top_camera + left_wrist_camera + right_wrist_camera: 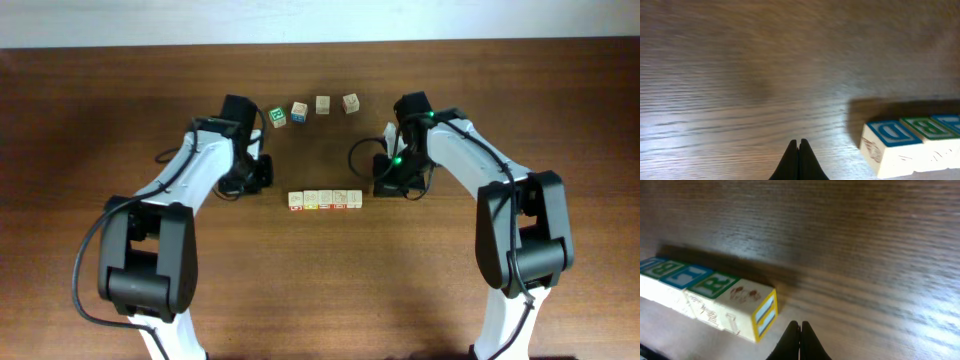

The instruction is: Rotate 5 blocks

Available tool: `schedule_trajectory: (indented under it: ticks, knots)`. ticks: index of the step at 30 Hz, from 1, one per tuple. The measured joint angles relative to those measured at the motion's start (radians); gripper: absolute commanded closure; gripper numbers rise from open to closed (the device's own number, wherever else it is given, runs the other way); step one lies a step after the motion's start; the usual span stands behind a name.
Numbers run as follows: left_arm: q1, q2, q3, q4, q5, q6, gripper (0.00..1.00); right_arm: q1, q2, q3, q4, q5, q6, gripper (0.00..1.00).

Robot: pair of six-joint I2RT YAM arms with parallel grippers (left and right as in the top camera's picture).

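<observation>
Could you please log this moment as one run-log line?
left end effector: shut, empty | right end effector: shut, empty | blocks: joined row of five, ungripped

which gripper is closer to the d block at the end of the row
Left. The left gripper is off the free side of the D block; the right gripper is off the other end of the row.

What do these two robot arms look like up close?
The left arm and right arm are white segments with chunky black joints and looping black cables. Green lights glow on the right one. Their fingers are thin, black, pointed.
</observation>
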Motion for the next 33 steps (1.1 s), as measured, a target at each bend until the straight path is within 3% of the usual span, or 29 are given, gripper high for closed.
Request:
schedule_trajectory:
  ticks: [4, 26, 33]
  knots:
    - [-0.058, 0.0, -0.008, 0.019, 0.014, -0.004, 1.0, 0.001, 0.0, -0.035, 0.022, -0.017, 0.0, 0.95]
    - [-0.06, 0.0, -0.081, 0.146, 0.212, -0.034, 1.0, 0.027, 0.0, -0.035, 0.029, -0.063, 0.0, 0.95]
    - [-0.054, 0.0, -0.081, 0.138, 0.182, -0.034, 1.0, 0.022, 0.0, -0.035, -0.017, -0.053, -0.001, 0.96]
